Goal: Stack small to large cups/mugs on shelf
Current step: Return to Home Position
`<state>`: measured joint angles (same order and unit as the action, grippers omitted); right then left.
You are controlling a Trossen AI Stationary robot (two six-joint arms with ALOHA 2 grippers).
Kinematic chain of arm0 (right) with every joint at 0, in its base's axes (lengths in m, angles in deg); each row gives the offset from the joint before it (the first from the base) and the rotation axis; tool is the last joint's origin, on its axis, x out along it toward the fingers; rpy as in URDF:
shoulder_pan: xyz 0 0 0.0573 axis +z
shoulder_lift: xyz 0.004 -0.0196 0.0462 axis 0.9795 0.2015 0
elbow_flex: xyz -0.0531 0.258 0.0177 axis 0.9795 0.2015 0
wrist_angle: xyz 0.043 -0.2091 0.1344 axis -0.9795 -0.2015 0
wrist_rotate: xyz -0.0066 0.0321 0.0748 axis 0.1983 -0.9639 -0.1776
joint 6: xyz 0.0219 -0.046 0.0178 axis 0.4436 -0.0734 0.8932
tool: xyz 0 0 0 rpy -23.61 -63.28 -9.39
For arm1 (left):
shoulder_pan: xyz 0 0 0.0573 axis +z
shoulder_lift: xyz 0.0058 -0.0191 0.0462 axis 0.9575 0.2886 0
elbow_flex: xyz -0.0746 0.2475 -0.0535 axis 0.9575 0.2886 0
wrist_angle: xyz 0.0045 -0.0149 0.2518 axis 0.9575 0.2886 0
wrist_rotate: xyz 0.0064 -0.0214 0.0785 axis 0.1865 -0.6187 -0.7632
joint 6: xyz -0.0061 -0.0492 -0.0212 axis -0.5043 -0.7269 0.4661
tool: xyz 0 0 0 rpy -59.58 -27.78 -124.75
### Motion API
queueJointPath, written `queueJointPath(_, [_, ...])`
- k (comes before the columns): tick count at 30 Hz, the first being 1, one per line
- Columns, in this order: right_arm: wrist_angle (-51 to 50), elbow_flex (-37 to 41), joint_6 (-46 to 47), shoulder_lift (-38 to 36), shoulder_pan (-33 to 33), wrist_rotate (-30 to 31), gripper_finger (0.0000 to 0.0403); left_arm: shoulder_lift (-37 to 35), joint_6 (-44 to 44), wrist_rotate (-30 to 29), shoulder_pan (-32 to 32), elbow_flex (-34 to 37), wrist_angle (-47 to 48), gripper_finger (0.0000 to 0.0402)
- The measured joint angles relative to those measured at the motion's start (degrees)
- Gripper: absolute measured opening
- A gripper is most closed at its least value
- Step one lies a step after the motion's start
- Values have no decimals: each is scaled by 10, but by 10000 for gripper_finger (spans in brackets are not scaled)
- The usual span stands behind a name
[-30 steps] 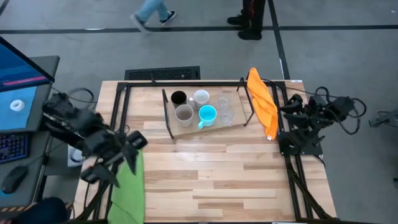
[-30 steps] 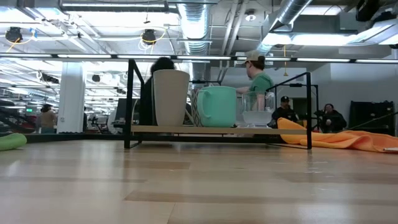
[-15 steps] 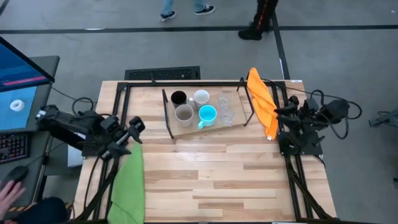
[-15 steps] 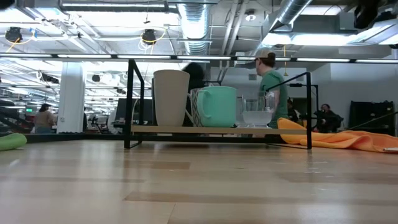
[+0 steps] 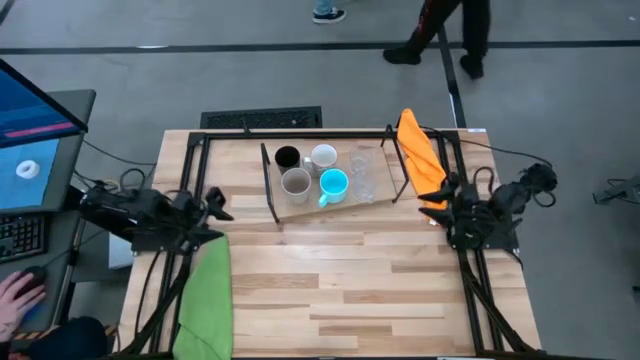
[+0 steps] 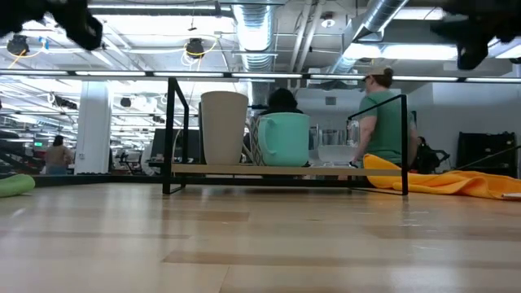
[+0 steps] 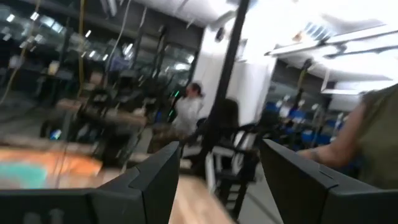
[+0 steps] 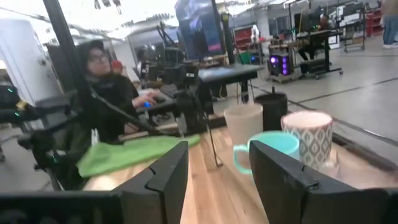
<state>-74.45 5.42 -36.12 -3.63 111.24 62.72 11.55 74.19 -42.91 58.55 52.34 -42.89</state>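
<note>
- We see the left tool (image 7: 221, 149) at the desk's (image 5: 330, 290) nine o'clock, fingers parted, empty.
- The right tool (image 8: 217, 149) at three o'clock, parted, empty.
- The cups (image 5: 296, 182) stand on the shelf (image 5: 305, 208).

Your L arm (image 5: 150, 213) & R arm (image 5: 492, 212) are both matte black, built from chunky, boxy links w/ rounded joints. Thin black cables (image 5: 510, 153) loop loosely off each, esp. the R. L fingers (image 7: 152, 183) & R fingers (image 8: 163, 171) are dark grey, flat-faced slabs w/ bevelled, angular edges.
</note>
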Motion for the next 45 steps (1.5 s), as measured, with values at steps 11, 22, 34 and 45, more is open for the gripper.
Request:
queueJointPath(11, [141,154,9,1,-14,25,192,4,-9,-49,0,80,21,215])
queueJointPath(22, [174,165,-54,12,-49,11,196,3,3,-47,0,81,80,215])
queueJointPath(34, [175,165,-44,12,-53,9,195,3,3,-48,0,82,80,215])
queueJointPath(45, [175,165,-40,12,-53,9,194,3,3,-50,0,83,80,215])
